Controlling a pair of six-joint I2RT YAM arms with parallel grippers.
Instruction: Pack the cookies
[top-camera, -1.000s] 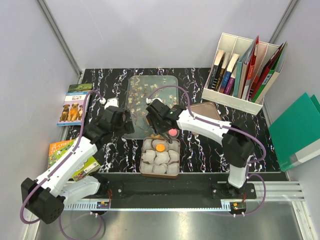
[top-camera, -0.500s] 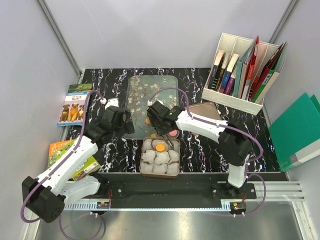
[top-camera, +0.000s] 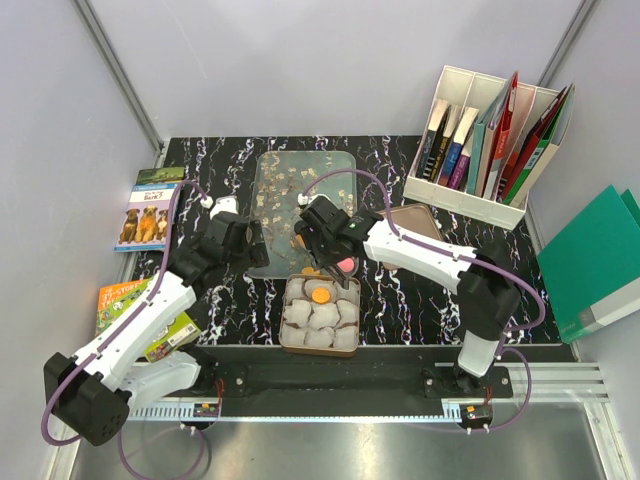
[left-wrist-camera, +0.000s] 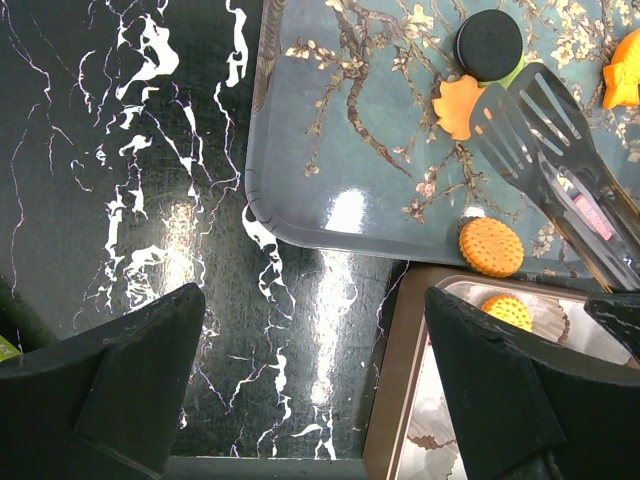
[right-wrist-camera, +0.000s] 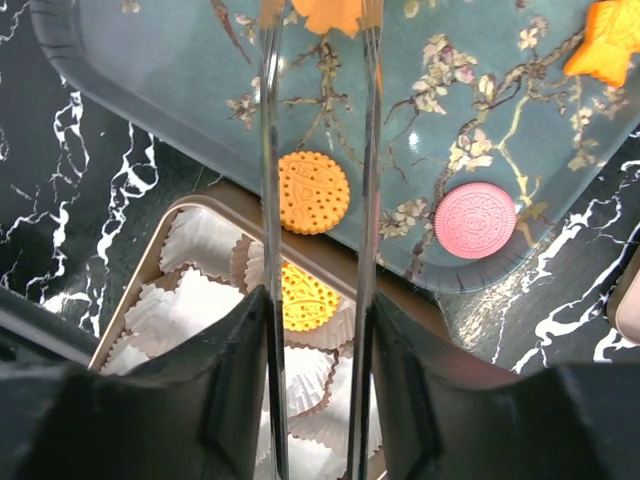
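My right gripper (right-wrist-camera: 318, 330) is shut on metal tongs (right-wrist-camera: 268, 150). The tong arms stand apart on either side of a round orange cookie (right-wrist-camera: 313, 192) at the near edge of the blossom-patterned tray (right-wrist-camera: 180, 80). A pink cookie (right-wrist-camera: 475, 220) and more orange ones (right-wrist-camera: 607, 45) lie on the tray. One orange cookie (right-wrist-camera: 308, 297) sits in a white paper cup in the tin (top-camera: 320, 345). My left gripper (left-wrist-camera: 315, 390) is open and empty above the table, left of the tin. Its view shows a black cookie (left-wrist-camera: 488, 45) and the tongs (left-wrist-camera: 560, 150).
The tin's lid (top-camera: 410, 225) lies right of the tray. A white file holder with books (top-camera: 490, 145) stands at the back right, and a green folder (top-camera: 600, 260) lies at the right edge. Several books (top-camera: 150, 210) lie on the left.
My right gripper with the tongs has shifted slightly to the right, over the tray's near edge. The left arm has hardly moved. The cookie in the tin stays put.
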